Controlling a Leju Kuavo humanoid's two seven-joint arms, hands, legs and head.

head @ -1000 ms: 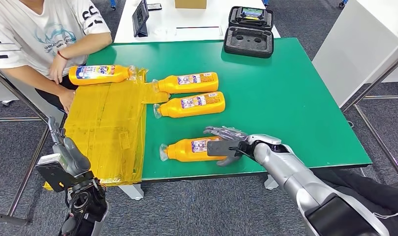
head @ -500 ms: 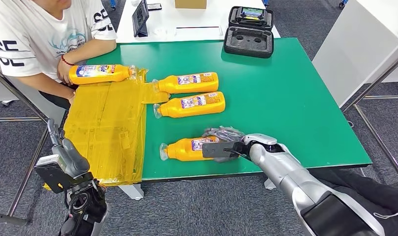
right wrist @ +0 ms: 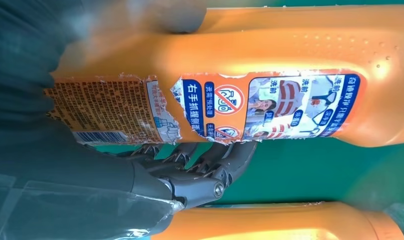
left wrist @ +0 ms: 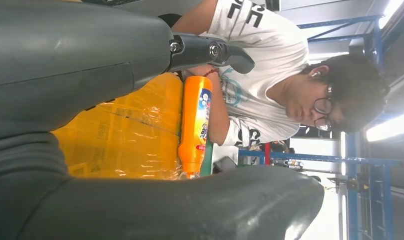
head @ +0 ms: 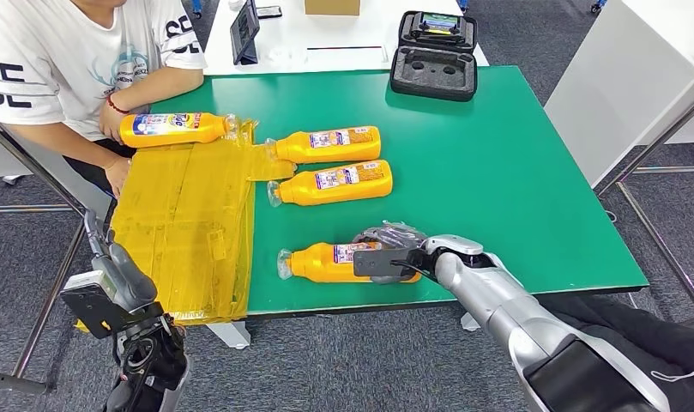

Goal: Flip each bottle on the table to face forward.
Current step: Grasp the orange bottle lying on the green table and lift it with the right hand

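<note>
Since a second ago, the right hand (head: 393, 254) closed its fingers (right wrist: 224, 162) around the near bottle (head: 326, 261); that bottle lay on its side near the green surface's (head: 515, 172) front edge. Left hand (head: 99, 236) hung low beside the surface; it was open.

Bright even overhead light; soft shadows (wrist foregrounds blurred, window glare).

A green worktop (head: 497, 163) serves as the landmark. Yellow plastic sheeting (head: 184, 223) covers its left end and hangs over the near edge. An open black foam-lined case (head: 435, 53) sits at its far edge. A person in a white printed T-shirt (head: 64, 60) sits at its far-left corner, forearms resting there. Beyond it stands a white table (head: 326, 39) carrying a dark tablet (head: 244, 31) and a cardboard box (head: 332, 7).
</note>
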